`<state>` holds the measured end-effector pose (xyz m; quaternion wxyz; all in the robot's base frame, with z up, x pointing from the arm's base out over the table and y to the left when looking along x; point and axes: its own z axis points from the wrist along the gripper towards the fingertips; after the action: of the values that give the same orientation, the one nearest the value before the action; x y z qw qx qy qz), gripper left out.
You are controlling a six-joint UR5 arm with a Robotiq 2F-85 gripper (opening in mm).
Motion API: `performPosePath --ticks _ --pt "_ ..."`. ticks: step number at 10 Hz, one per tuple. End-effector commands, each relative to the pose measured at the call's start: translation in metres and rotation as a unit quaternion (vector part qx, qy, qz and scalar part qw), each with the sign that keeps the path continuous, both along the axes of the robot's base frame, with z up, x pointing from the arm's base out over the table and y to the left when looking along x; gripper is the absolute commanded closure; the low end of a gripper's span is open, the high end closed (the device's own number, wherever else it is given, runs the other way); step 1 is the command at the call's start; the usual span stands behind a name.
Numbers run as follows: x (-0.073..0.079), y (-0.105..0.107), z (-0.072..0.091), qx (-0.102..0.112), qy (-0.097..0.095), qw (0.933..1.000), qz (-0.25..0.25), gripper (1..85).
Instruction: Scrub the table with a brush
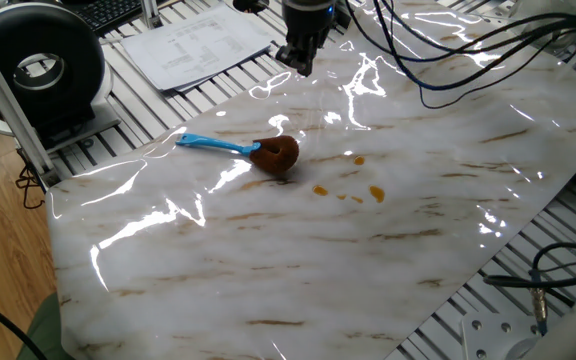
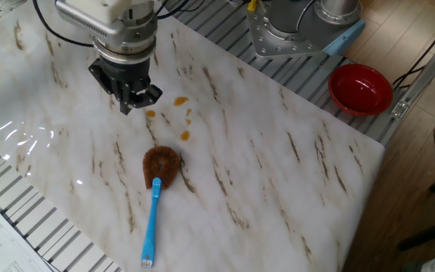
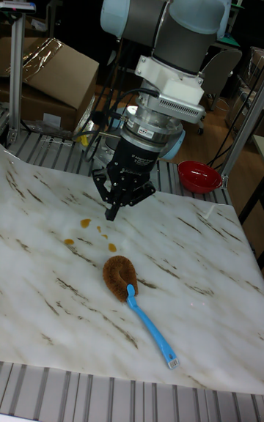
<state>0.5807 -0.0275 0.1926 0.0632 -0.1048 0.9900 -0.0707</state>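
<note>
The brush (image 1: pixel 273 153) lies on the white marble-patterned table (image 1: pixel 368 260). Its fuzzy brown head (image 2: pixel 161 165) is beside a few orange-brown stains (image 2: pixel 180 100), and its blue handle (image 2: pixel 151 227) points toward the table's edge. In the tall fixed view the brush (image 3: pixel 119 275) lies just below the arm. My gripper (image 2: pixel 136 100) hangs over the table (image 2: pixel 278 174) beyond the brush head, apart from it. The gripper is closed with nothing between its fingers. In one fixed view the gripper (image 1: pixel 298 62) shows edge-on near the far table edge. It (image 3: pixel 117 206) points down at the stains.
A red bowl (image 2: pixel 361 87) sits off the table's corner by the robot base (image 2: pixel 300 26). Printed papers (image 1: pixel 198 45) and a black round device (image 1: pixel 38 65) lie on the ribbed frame. Black cables (image 1: pixel 448 70) cross above the table. A cardboard box (image 3: pixel 51 74) stands behind.
</note>
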Motion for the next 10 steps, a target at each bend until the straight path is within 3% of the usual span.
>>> performPosePath --ticks 1,3,6,10 --pt "0.006 0.011 0.001 0.017 -0.011 0.9998 0.005 82.3" --pt "0.013 0.028 0.005 0.034 -0.013 0.9992 0.018 80.7" --pt "0.02 0.07 -0.001 0.043 -0.004 0.9991 0.003 81.0" --pt "0.037 0.123 0.003 0.077 -0.004 0.9969 0.016 79.0"
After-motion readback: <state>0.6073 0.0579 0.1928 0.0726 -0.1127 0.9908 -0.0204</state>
